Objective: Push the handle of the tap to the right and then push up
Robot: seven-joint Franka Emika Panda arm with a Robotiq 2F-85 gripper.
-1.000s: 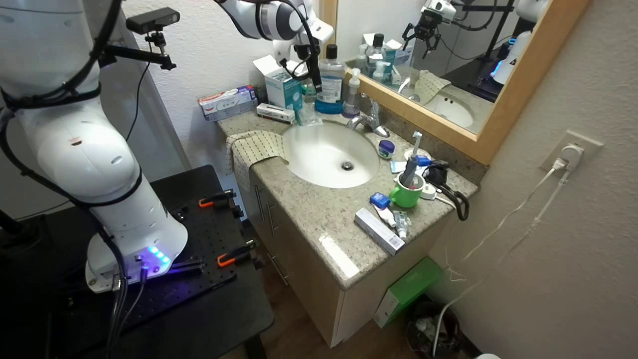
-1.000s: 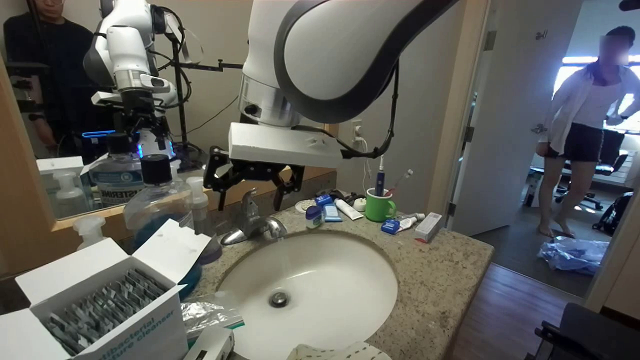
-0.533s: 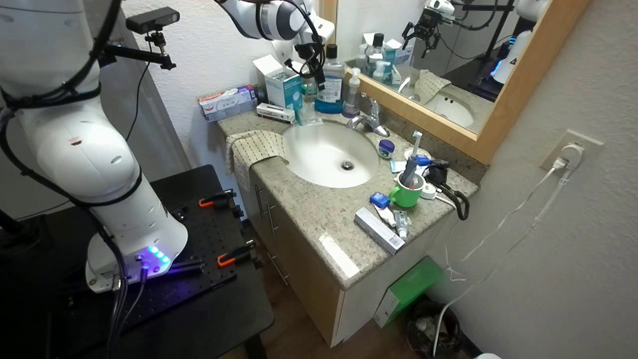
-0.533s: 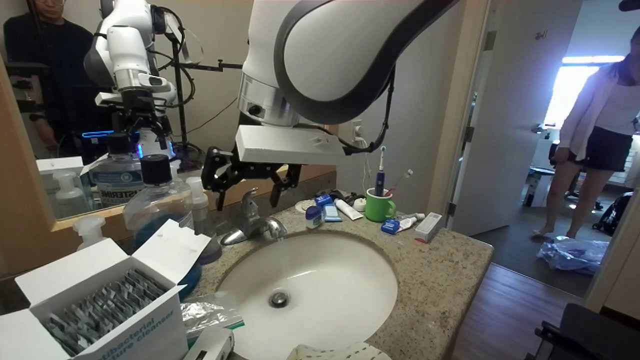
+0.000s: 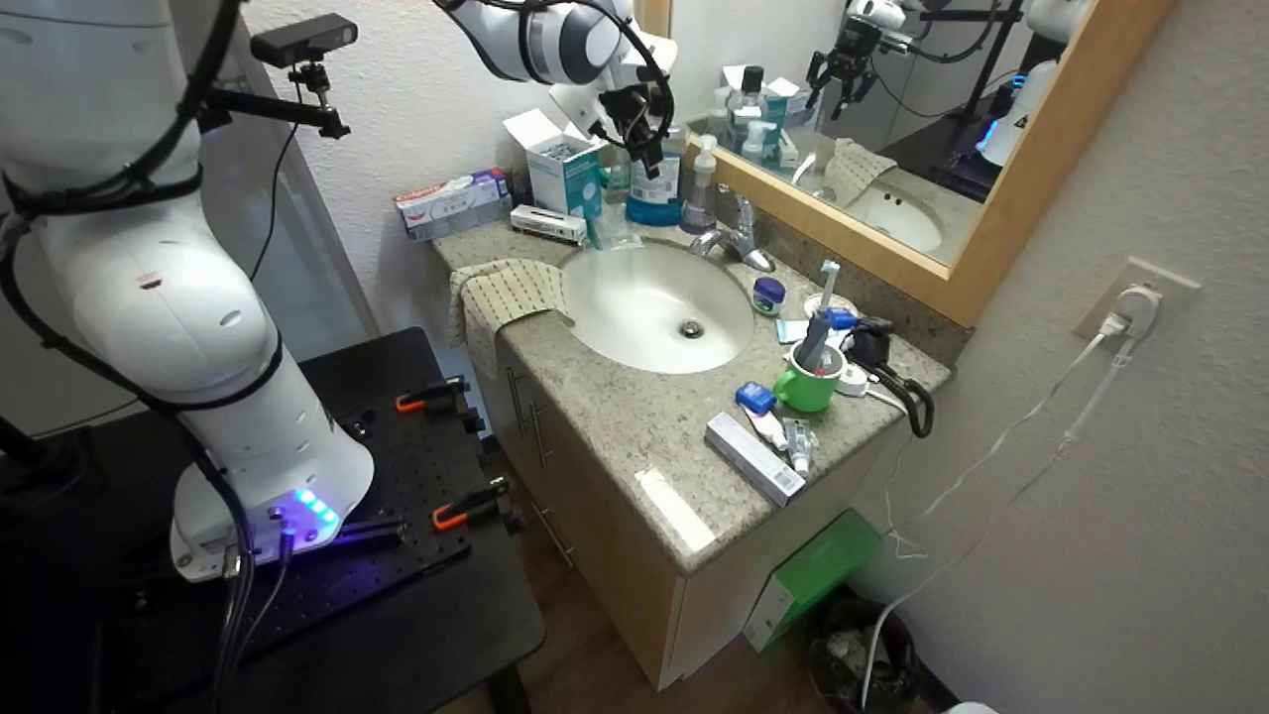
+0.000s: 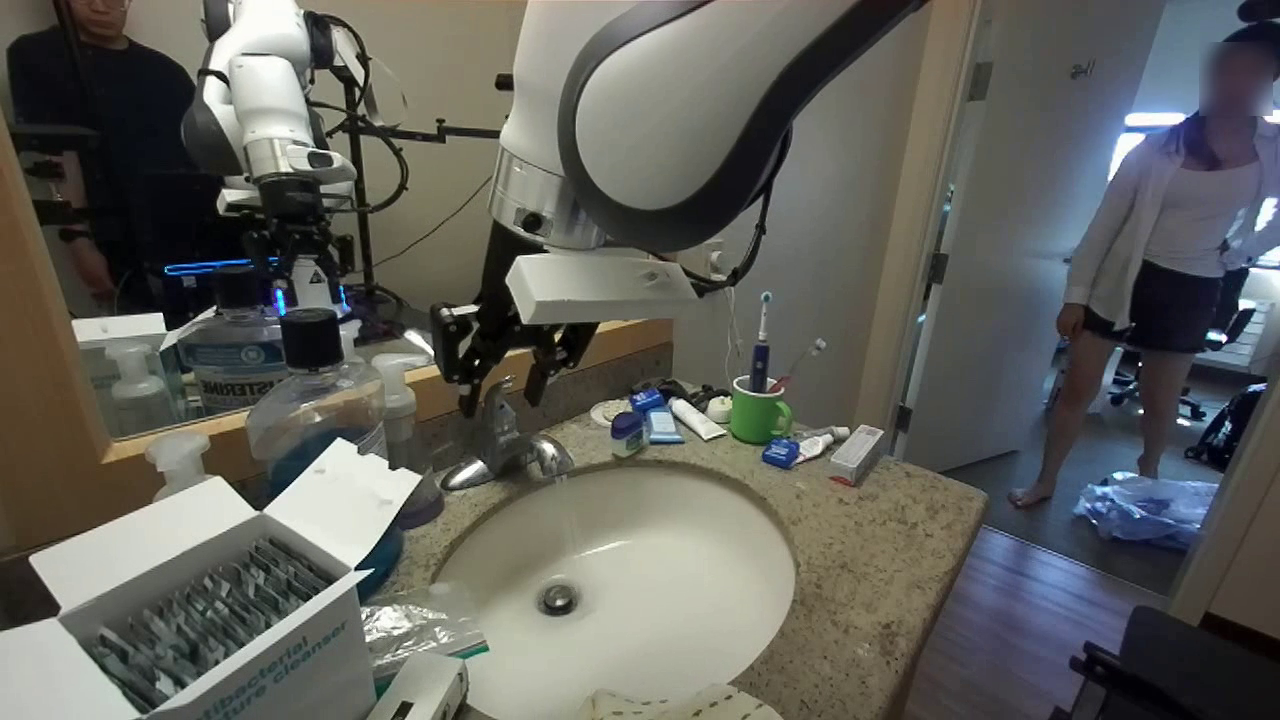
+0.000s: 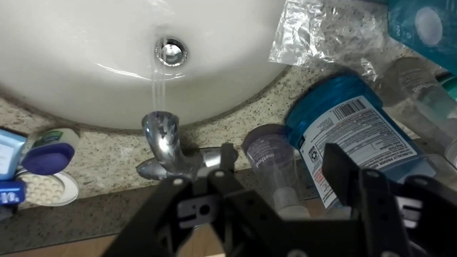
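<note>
The black, two-fingered robot hand [image 6: 501, 400] is open, its fingers [image 7: 339, 175] well apart and angled downward, at the end of a thick white robot arm [image 6: 690, 110] edged in dark grey. It hangs in the air at the back of an oval white basin [image 6: 690, 600], near the small, shiny chrome tap [image 6: 512, 456] yet apart from it. The tap's short, thin chrome handle [image 6: 496, 408], its topmost part, rises above the curved spout [image 7: 162, 135]. A thin, clear stream of water [image 7: 158, 91] runs from the spout into the basin, which has a round metal drain [image 7: 171, 53]. The basin is set into a speckled, beige-grey stone desk [image 6: 860, 560]. On one side of the tap, nearest first, I see a clear pump bottle [image 5: 700, 198] with a white top, a large clear bottle of blue liquid [image 6: 305, 425] with a black cap, and an open white-and-teal cardboard box [image 6: 300, 670] packed with small pale packets [image 6: 215, 620]. A crumpled clear plastic bag [image 6: 420, 625] lies at the basin's edge. On the other side are a small jar [image 6: 628, 433] with a purple lid, a white tube [image 6: 697, 419], and a green mug [image 6: 752, 415] holding a dark blue electric toothbrush [image 6: 760, 365]. A cream cloth [image 5: 516, 288] with dark dashes drapes over the desk's front edge. Behind, a wood-framed mirror [image 5: 1053, 149] reflects the arm and a person in a dark top [image 6: 130, 150]. Past an open white door [image 6: 1030, 260], a person in a white shirt and dark shorts [image 6: 1180, 240] stands barefoot.
</note>
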